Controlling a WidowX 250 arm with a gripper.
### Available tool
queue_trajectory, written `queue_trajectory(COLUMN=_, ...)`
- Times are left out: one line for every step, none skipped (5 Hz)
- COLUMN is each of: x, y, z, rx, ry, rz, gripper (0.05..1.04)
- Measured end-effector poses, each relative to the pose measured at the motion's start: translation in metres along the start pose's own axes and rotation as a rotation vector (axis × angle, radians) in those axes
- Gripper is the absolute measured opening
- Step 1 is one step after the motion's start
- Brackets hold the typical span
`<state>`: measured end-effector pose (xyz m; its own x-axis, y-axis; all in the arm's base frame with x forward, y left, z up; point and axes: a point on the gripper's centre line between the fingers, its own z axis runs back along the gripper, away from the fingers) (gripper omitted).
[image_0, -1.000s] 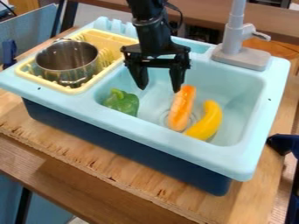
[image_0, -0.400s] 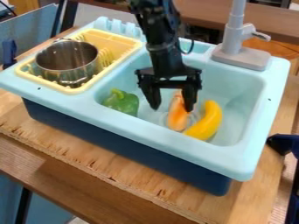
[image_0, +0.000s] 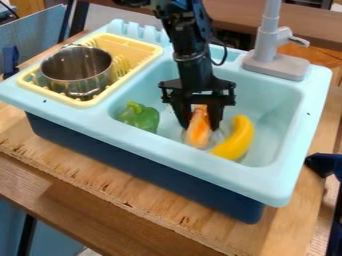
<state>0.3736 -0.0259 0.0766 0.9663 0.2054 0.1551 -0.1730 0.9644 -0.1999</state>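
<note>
Camera view: gripper (image_0: 199, 126) astride orange toy (image_0: 198, 136) in sink (image_0: 167, 149), prob. grasp step; can't tell if clamped. Next move needs firm, centred hold w/o nudging adj. banana (image_0: 238, 140).

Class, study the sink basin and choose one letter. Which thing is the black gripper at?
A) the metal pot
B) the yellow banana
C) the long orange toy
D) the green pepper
C: the black gripper is down at the long orange toy, which lies in the sink basin between the green pepper and the yellow banana.
</note>
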Motion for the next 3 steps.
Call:
queue_trajectory(x=-0.003, y=-0.001, z=0.000, rx=-0.012, ry=-0.002, rz=-0.001, gripper=0.601)
queue_trajectory(x=-0.004, y=-0.002, z=0.022, rx=-0.062, ry=-0.051, rz=-0.001, gripper=0.600)
queue_trajectory(x=0.001, y=0.006, z=0.059, rx=-0.109, ry=-0.169, rz=0.010, gripper=0.600)
